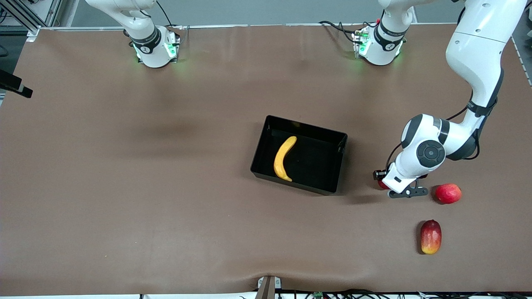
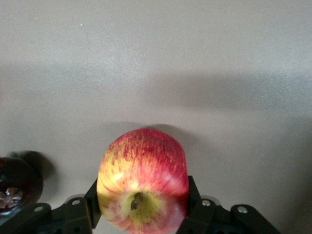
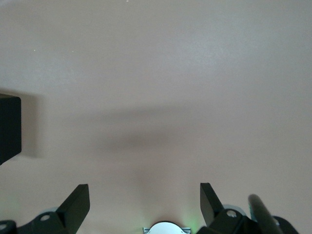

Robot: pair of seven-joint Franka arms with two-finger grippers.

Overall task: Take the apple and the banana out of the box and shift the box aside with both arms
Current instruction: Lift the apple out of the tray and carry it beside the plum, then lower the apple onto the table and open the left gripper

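A lab: bolted robot bases point(image 1: 156, 50), cabling, brown-covered table point(image 1: 124, 187).

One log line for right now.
banana: in box | left gripper: shut on apple | right gripper: open, waiting

Lighting: even, diffuse overhead light on the matte brown table covering point(image 1: 166, 187), with broad soft shadows, one dark patch lying on the cloth just beneath the left arm's black two-finger gripper point(image 2: 141, 214) and another band under the right arm's black two-finger gripper point(image 3: 145, 202). Glare: faint sheen on the glossy walls of the shallow black plastic box point(image 1: 340, 166); green base-light glow at the table's robot edge. Focus: front view sharp; the small round red-and-yellow apple point(image 2: 143, 183) between the left gripper's fingers is sharp, with a soft highlight.
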